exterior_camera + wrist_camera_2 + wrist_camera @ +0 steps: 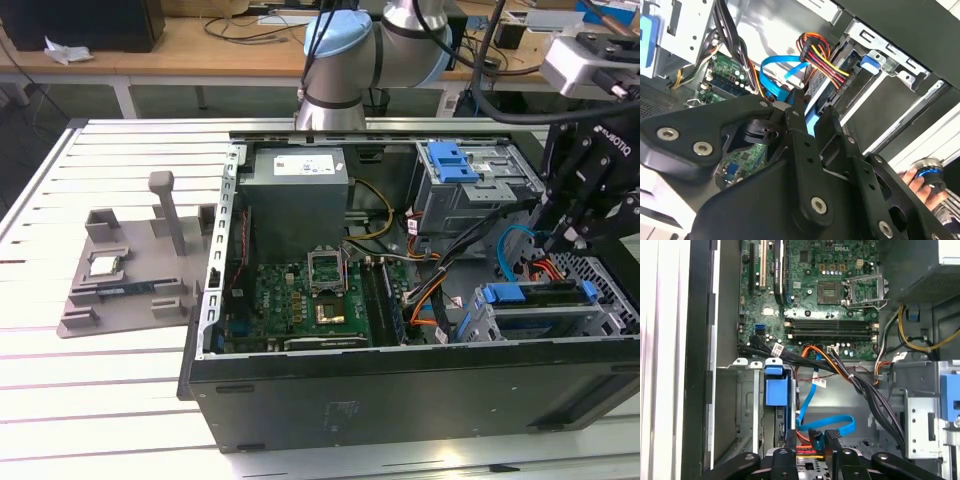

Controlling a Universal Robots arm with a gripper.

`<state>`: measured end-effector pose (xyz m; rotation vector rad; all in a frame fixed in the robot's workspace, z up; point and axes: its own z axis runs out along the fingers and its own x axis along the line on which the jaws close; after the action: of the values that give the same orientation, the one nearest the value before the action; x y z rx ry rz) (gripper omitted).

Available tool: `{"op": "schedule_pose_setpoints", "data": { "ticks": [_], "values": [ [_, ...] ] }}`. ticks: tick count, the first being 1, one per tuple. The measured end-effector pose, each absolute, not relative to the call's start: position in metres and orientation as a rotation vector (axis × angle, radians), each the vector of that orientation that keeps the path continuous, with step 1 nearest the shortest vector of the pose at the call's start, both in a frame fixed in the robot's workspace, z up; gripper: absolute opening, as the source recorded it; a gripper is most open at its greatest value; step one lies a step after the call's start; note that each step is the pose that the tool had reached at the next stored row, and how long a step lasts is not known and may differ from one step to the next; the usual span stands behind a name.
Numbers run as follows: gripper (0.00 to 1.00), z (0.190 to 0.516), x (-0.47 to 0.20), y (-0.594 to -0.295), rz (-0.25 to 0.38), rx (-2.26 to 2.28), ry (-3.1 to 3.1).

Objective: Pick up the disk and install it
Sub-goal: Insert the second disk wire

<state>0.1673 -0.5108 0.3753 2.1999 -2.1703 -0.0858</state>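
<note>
At the exterior view's right, over the near corner of the open computer case [400, 380] – the tool [560, 240], black, hanging low above the lower drive bay. It is part open; whether it is clamped on anything, you cannot tell from these views.

Item, the disk [535, 300]: stands on edge in its blue carrier inside that lower bay, just beneath the tool in the exterior view. In the first wrist view its blue carrier end [776, 387] sits within the grey metal bay. Judged seated or nearly so, since the carrier lies level with the bay rails.

Item, blue data cable [825, 422]: loops just beside the tool [822, 440], with the orange-and-red power lead [820, 55] – both crowd the bay mouth, so you have little room there.

Item, upper drive cage [470, 185]: carries a blue bracket; stands apart from the disk.

Item, power supply box [297, 190] and motherboard [300, 300]: well apart from the tool.

Item, grey fixture [130, 270]: rests on the bench [100, 400], outside the case.
</note>
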Motion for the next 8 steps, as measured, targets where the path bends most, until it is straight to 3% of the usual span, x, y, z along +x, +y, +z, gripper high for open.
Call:
{"op": "schedule_pose_setpoints", "data": {
  "ticks": [4, 6, 8],
  "values": [
    [0.35, 0.3753, 0.1673, -0.5108, -0.086, 2.202, -2.168],
    [0.16, 0.3753, 0.1672, -0.5108, -0.086, 2.202, -2.168],
    [0.16, 0.3753, 0.1673, -0.5108, -0.086, 2.202, -2.168]
  ]
}}
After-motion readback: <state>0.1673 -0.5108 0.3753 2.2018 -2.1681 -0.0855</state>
